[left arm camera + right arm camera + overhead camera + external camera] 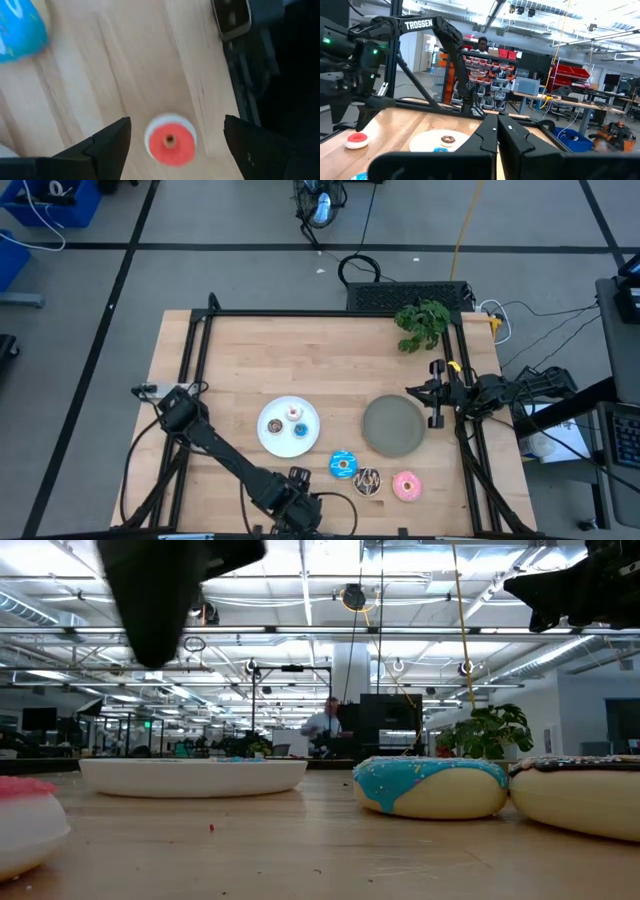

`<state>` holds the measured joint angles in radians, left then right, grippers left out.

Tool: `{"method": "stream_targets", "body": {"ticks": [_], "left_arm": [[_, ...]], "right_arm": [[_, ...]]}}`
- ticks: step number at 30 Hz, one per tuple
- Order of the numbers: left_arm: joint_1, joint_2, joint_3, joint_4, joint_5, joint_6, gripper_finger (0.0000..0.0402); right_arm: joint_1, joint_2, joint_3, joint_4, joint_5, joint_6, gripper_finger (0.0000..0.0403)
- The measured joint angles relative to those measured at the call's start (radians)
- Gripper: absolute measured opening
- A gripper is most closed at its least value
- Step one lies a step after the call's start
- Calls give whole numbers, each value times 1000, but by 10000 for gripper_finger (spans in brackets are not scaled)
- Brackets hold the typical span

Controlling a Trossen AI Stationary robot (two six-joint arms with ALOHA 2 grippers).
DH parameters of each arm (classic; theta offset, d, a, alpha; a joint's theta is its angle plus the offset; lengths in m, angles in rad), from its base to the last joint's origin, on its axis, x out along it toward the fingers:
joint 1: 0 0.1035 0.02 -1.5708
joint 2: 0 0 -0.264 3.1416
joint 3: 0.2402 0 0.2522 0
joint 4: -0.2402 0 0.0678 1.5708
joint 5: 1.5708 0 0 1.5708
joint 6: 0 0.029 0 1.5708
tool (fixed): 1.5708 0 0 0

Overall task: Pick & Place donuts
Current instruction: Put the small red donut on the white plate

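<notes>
At the six o'clock edge of the table, my left gripper [172, 142] hung with jaws wide, straddling the small red donut [170, 144] without touching it; nothing held. That donut sat on bare wood near the edge rail, and the other wrist view confirmed it resting on the table [357, 140]. The white plate [289, 426] lay at about twelve o'clock from the gripper and carried three small donuts: brown [274, 426], white-pink [294, 413], blue [301, 430]. My guess is the red one was the fourth to go there. At roughly two o'clock from the gripper lay the three larger ones in a row: blue donut [343, 465], chocolate sprinkled donut [367, 481], pink donut [406, 486], all off the grey plate [393, 426], which stood bare. So about half remained, as I judged it. The right gripper [498, 137] waited pinched closed at the three o'clock edge. From above, the left arm covered the red donut, and the left fingertips were visible in its wrist view.
</notes>
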<state>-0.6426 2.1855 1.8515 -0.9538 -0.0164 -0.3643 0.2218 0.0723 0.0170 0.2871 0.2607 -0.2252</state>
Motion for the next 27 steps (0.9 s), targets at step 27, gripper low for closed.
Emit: {"method": "stream_targets", "body": {"ticks": [27], "left_arm": [[-9, 53, -15, -29, -13, 40, 317]], "right_arm": [[0, 0, 0, -23, 0, 24, 0]]}}
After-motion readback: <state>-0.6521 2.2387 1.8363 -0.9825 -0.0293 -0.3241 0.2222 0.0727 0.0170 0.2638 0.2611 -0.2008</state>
